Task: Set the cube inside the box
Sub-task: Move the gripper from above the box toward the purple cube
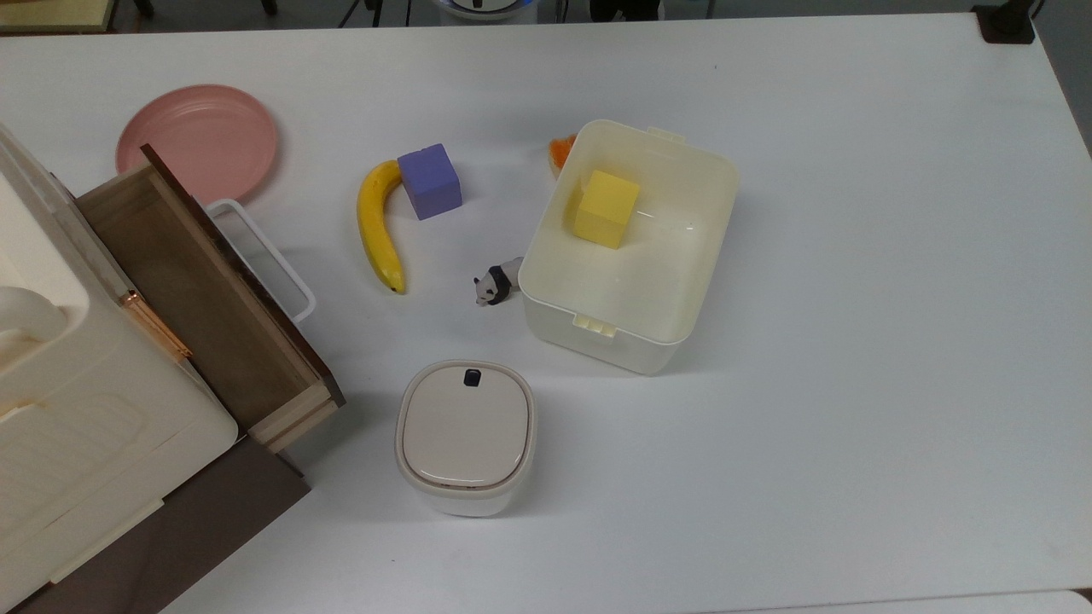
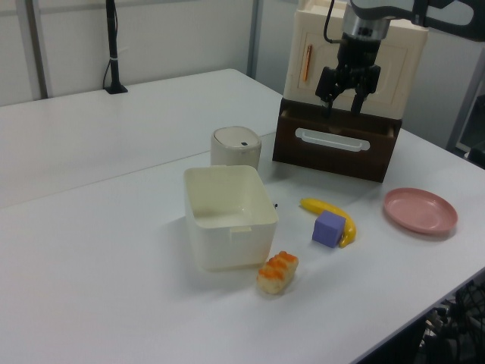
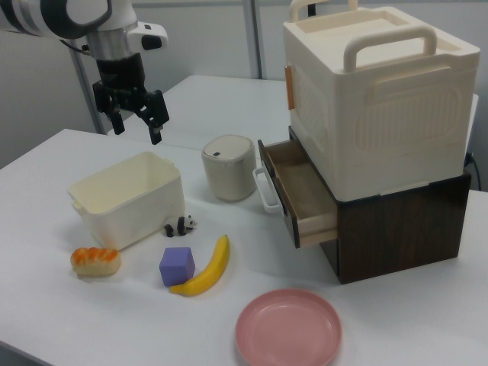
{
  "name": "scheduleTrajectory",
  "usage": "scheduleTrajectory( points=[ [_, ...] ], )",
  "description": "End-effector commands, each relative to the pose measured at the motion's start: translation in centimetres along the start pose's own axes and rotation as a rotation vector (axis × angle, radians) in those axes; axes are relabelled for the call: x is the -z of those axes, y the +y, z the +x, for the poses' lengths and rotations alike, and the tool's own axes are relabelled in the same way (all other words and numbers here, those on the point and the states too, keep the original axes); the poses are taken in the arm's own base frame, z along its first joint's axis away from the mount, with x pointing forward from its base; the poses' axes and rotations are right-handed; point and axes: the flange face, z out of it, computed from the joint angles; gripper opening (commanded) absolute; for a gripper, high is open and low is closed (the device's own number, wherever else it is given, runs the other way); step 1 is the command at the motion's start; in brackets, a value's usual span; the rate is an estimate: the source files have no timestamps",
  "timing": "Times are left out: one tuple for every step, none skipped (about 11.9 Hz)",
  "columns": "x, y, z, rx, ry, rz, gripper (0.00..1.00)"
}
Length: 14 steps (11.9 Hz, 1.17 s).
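Observation:
The purple-blue cube (image 1: 429,181) rests on the white table beside a banana (image 1: 379,226), to the top view's left of the box. In the other two views the cube (image 2: 329,228) (image 3: 177,266) also sits right by the banana. The cream box (image 1: 631,351) (image 2: 227,246) (image 3: 130,217) stands open with a yellow cube (image 1: 606,208) inside. My gripper (image 2: 342,110) (image 3: 138,131) hangs high above the table, open and empty, far from the purple-blue cube. In the left view it is in front of the drawer unit.
A wooden drawer (image 1: 196,290) stands pulled out under a cream case (image 3: 374,99). A lidded white container (image 1: 466,435), a pink plate (image 1: 198,141), a small panda figure (image 1: 495,283) and an orange-topped food toy (image 2: 277,272) lie around the box.

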Motion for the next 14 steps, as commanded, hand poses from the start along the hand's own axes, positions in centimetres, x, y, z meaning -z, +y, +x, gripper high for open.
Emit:
scheduleTrajectory(
  points=[
    [-0.7, -0.1, -1.1, 0.002, -0.016, 0.023, 1.00],
    [-0.9, -0.2, -1.1, 0.014, -0.015, 0.018, 1.00],
    [-1.6, -0.3, -1.4, 0.018, -0.009, 0.016, 1.00],
    [-2.3, -0.3, -1.8, 0.018, 0.008, 0.016, 1.00],
    [-3.0, -0.2, -2.0, 0.016, 0.023, 0.015, 1.00],
    [-3.5, -0.2, -2.2, 0.018, 0.034, 0.015, 1.00],
    [-4.4, -0.1, -2.5, 0.033, 0.044, 0.011, 1.00],
    [-5.7, 0.6, -2.7, 0.048, 0.056, 0.001, 1.00],
    [-6.5, 1.2, -3.2, 0.049, 0.079, -0.006, 1.00],
    [-7.8, 1.4, -3.5, 0.048, 0.085, -0.011, 1.00],
    [-9.0, 1.5, -3.9, 0.056, 0.077, -0.033, 1.00],
    [-10.4, 1.6, -4.4, 0.062, 0.071, -0.042, 1.00],
    [-12.0, 1.8, -5.0, 0.066, 0.069, -0.044, 1.00],
    [-13.2, 2.0, -5.3, 0.082, 0.072, -0.049, 1.00]
  ],
)
